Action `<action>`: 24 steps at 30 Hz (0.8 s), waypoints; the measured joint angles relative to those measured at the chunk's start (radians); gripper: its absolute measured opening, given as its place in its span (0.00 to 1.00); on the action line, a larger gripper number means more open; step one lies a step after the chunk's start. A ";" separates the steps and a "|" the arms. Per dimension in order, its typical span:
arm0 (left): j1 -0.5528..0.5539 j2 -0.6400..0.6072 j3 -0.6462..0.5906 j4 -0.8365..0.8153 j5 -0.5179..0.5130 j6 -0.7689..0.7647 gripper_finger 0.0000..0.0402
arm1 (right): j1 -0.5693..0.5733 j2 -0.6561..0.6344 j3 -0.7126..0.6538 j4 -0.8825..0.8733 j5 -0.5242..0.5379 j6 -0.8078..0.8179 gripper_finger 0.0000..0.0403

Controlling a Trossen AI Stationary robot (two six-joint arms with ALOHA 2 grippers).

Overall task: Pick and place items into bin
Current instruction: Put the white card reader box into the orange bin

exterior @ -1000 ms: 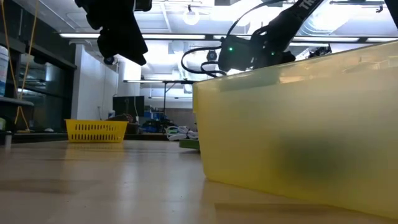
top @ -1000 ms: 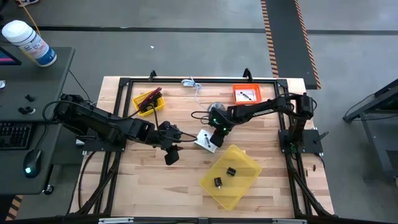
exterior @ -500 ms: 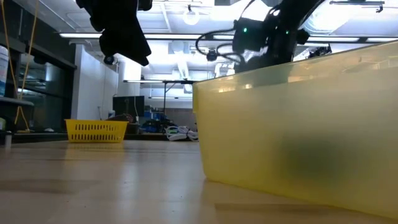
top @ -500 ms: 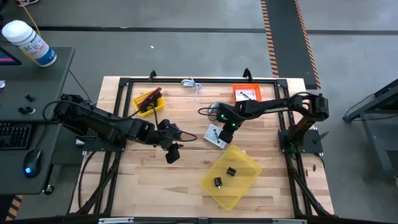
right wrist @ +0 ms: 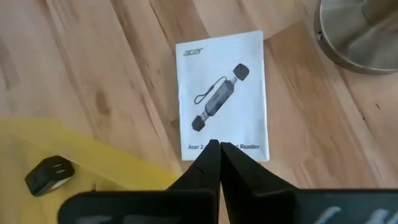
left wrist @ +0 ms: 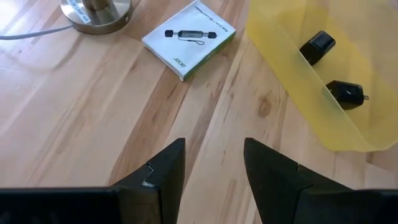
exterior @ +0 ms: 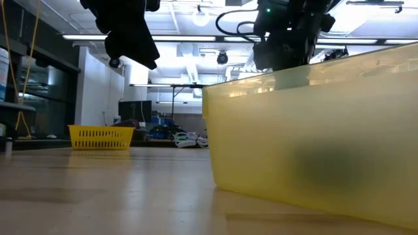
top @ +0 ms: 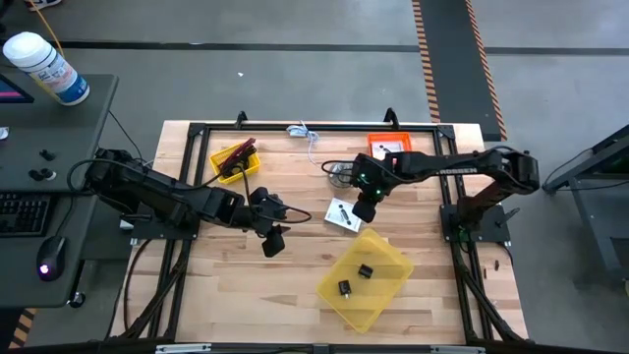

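Note:
A white card [top: 341, 214] printed with a dark device lies flat on the wood between the silver dome [top: 339, 172] and the yellow bin [top: 378, 258]. My right gripper [right wrist: 214, 149] is shut and hangs above the card's [right wrist: 221, 93] bin-side edge, clear of it. Two black cubes [top: 365, 270] [top: 345, 287] lie in the bin. My left gripper [left wrist: 214, 168] hovers open over bare wood left of the card [left wrist: 189, 37], with nothing between its fingers. A maroon stick lies in the yellow basket [top: 236, 159]. Another card lies in the orange tray [top: 390, 147].
The black frame rail [top: 314, 128] borders the work area. A white-blue cord [top: 307, 135] lies at the far edge. In the low view the bin's wall [exterior: 313, 130] fills the right half, with my right gripper [exterior: 287, 39] above its rim. Bare wood stretches along the near left.
My right gripper has risen from the card and drawn back toward the table's right and far side, staying shut. The card now lies a little farther right than a second ago, flat on the wood.

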 joint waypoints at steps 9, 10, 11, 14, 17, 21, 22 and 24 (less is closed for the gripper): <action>0.000 0.000 0.000 0.000 -0.001 0.000 0.37 | 0.022 0.036 0.002 0.002 0.001 -0.018 0.08; 0.000 0.000 0.000 0.000 -0.001 0.000 0.37 | 0.026 0.044 0.002 0.001 0.001 -0.018 0.11; 0.000 0.000 0.000 0.000 -0.001 0.000 0.37 | 0.029 0.051 0.002 0.000 0.001 -0.018 0.15; 0.000 0.000 0.000 0.000 -0.001 0.000 0.37 | 0.029 0.075 0.002 0.000 0.008 -0.015 0.28; 0.000 0.000 0.000 0.001 -0.001 0.000 0.37 | 0.018 0.105 0.002 0.002 0.009 -0.028 0.40; 0.000 0.000 0.000 0.001 -0.001 0.000 0.37 | 0.003 0.156 0.002 0.005 0.011 -0.050 0.51; 0.000 0.000 0.000 0.001 -0.001 0.000 0.37 | -0.001 0.169 0.002 0.010 0.012 -0.058 0.53; 0.000 0.000 0.000 0.001 -0.001 0.000 0.37 | -0.007 0.202 0.002 0.027 0.035 -0.075 0.55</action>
